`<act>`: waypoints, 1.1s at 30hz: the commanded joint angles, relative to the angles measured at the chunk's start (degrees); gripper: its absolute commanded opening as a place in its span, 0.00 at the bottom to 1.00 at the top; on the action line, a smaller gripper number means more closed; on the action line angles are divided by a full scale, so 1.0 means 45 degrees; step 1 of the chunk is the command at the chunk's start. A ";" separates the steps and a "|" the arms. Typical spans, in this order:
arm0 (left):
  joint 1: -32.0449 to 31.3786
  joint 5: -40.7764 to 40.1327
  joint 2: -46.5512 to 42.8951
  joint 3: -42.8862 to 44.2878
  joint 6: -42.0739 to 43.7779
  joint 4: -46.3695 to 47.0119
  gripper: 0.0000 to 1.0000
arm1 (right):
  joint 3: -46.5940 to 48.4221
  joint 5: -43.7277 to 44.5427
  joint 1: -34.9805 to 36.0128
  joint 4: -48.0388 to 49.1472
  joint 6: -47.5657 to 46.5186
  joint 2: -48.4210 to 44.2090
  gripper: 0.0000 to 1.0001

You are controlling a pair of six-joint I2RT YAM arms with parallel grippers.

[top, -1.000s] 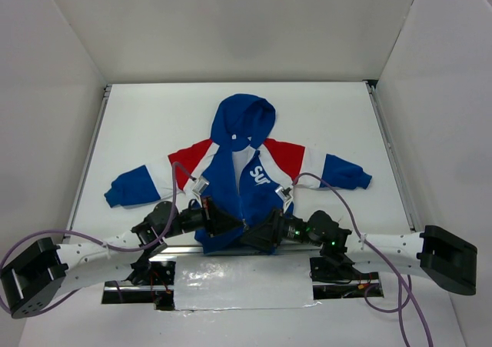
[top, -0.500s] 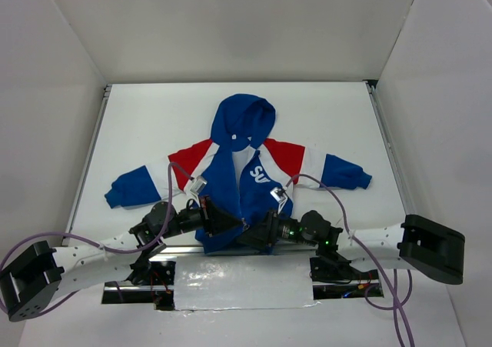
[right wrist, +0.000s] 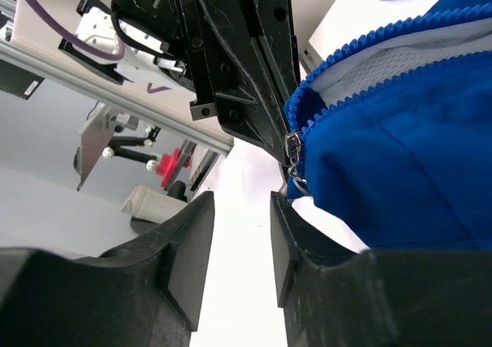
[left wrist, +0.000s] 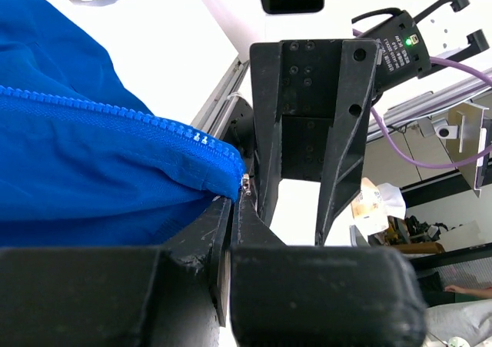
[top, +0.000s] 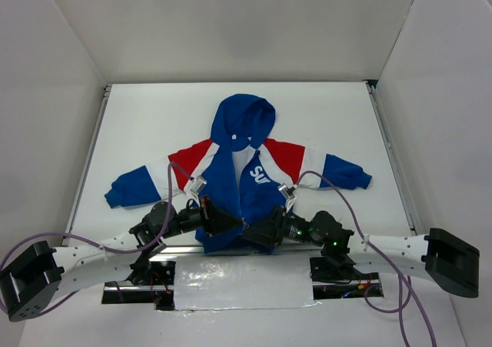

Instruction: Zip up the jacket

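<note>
- A blue jacket (top: 227, 187) lies front-up on the white tabletop (top: 330, 116). Its hood (top: 244, 120) points to the top of the overhead frame, its sleeves spread left and right, and its front is open in a narrow V below the collar.
- Both arms meet at the hem in the lower centre of the overhead frame, tips facing each other and close together.
- The left pincer (left wrist: 232, 208) is clenched on the jacket's hem at the foot of the zip, where the blue teeth (left wrist: 115, 110) run out, in the lower middle of its wrist view.
- The right pincer (right wrist: 242, 205) is released: its fingers stand apart with bare tabletop between them and grasp nothing.
- The metal slider (right wrist: 293, 142) and its dangling pull sit just beside the fingertip at centre right of that view, outside the gap.
- The step in hand looks to be taking hold of the slider while the left arm anchors the hem. The zipping run has not begun, with the slider at the very bottom of the track.
- The next move appears to call for a slight shift of the right pincer toward the right of its frame, so the pull falls between the fingers. A firm close on that small piece of metal would follow.
- After that comes a draw up the zip line toward the hood, with the left grip keeping the hem taut so the cloth does not bunch.
- Whether both rows of teeth are already seated in the slider cannot be told from these views.
</note>
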 commanded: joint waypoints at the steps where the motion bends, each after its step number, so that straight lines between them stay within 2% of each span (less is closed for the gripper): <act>1: -0.0064 0.0076 -0.0208 0.0085 -0.0078 0.1053 0.00 | -0.1136 0.0469 0.0084 -0.0917 -0.0408 -0.0657 0.41; 11: -0.0064 0.0135 -0.0130 0.0222 -0.0058 0.1014 0.00 | -0.1079 0.0451 0.0084 -0.0411 -0.0388 0.0628 0.39; 14: -0.0045 0.0037 -0.0247 0.0202 -0.0058 0.0897 0.00 | -0.1136 0.0371 0.0084 -0.0196 -0.0310 0.0923 0.44; 16: -0.0045 -0.0002 -0.0345 0.0202 -0.0039 0.0858 0.00 | -0.1215 0.0527 0.0103 -0.0215 -0.0271 0.0924 0.54; 20: -0.0064 0.0095 -0.0365 0.0280 0.0020 0.0780 0.00 | -0.1196 0.0723 0.0084 -0.0468 -0.0446 0.0535 0.58; 25: -0.0045 0.0232 -0.0169 0.0242 -0.0058 0.0974 0.00 | -0.0766 0.1035 0.0045 -0.1698 -0.0954 -0.0227 0.59; 33: -0.0045 0.0310 -0.0013 0.0125 -0.0176 0.1307 0.00 | -0.0766 0.0821 -0.0053 -0.1115 -0.0994 0.0181 0.57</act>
